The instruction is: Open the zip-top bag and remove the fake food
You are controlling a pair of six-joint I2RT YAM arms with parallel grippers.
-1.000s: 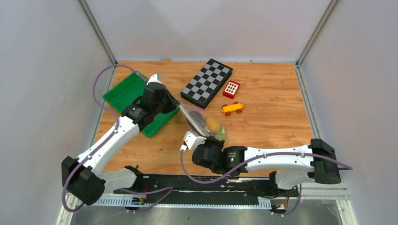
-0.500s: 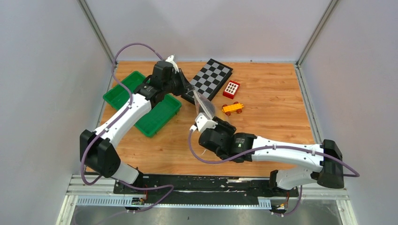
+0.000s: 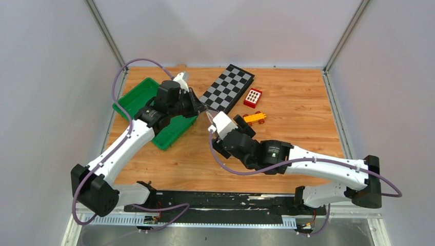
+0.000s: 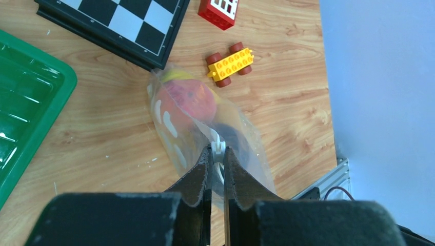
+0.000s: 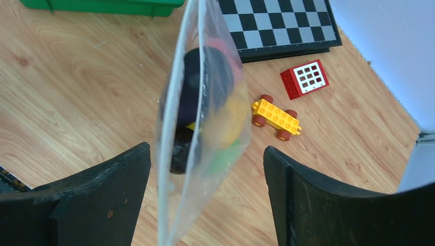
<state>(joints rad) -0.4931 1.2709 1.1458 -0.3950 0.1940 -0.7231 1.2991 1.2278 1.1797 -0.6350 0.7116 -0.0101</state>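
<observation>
Clerk: Item one, left tool (image 4: 217,154)?

Checker: Closed almost flat on the top edge of the zip-top bag (image 4: 195,120), white strip pinched between the fingertips. Holds the bag up off the worktop (image 4: 102,128).

Clerk: Item two, right tool (image 5: 206,149)?

Checker: Spread wide, one finger on each side of the hanging bag. Grips nothing. Contact with the plastic: cannot tell.

Clerk: Item three, fake food (image 5: 225,115)?

Checker: All inside the bag, bunched together: dark purple piece, yellow piece, green piece beneath. Orange-pink peach (image 4: 187,97) visible through the plastic in the left wrist view.

Clerk: Other stock?

Checker: On the worktop near the bag, yellow toy car (image 5: 274,117); beyond it, red block (image 5: 304,78); further back, chessboard (image 3: 226,88). At the left, green tray (image 3: 138,100), partly beneath the left arm.
</observation>
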